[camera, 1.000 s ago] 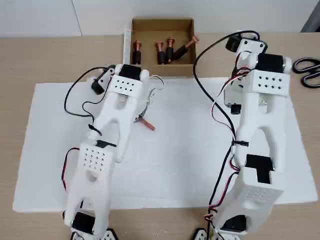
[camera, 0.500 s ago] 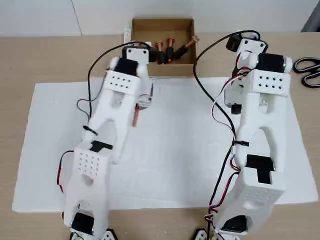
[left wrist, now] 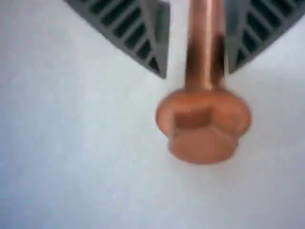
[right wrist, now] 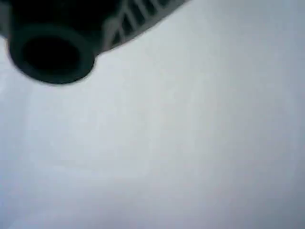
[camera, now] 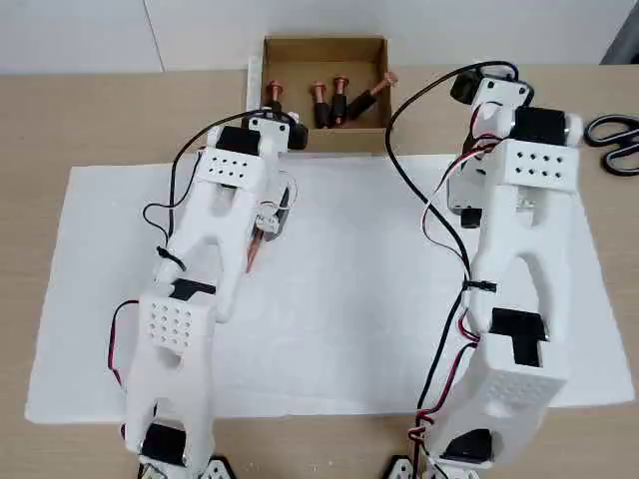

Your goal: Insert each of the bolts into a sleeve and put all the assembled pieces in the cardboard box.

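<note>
Left tool, clenched on the copper bolt, now farther back from the cardboard box.

Bright, even light falls from above in the high view. The left arm and right arm cast faint, soft-edged shadows on the white sheet. In the left wrist view, a pale gleam runs down the bolt. The right wrist view is dimmer, and the sleeve is nearly black.

The high view looks down at a slant over the table. Both wrist views face its white mat closely.
</note>
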Robot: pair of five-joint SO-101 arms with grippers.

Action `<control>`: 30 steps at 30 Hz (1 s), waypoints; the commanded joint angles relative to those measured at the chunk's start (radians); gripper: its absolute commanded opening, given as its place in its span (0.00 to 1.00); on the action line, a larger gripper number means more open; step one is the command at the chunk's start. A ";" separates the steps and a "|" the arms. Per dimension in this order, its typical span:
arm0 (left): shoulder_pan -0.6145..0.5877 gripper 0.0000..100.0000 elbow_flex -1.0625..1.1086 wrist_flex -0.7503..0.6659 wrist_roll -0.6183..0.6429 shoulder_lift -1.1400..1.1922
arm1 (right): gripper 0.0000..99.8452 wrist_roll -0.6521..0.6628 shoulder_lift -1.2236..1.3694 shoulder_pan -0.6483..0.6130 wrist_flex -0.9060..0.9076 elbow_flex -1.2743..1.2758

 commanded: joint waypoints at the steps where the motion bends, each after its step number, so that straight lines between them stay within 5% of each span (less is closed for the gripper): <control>1: -0.005 0.09 0.002 -0.035 -0.011 -0.069 | 0.00 -0.012 -0.070 -0.004 0.002 -0.005; 30: -0.034 0.02 -0.005 -0.092 -0.008 0.040 | 0.00 -0.012 -0.070 -0.005 -0.031 0.055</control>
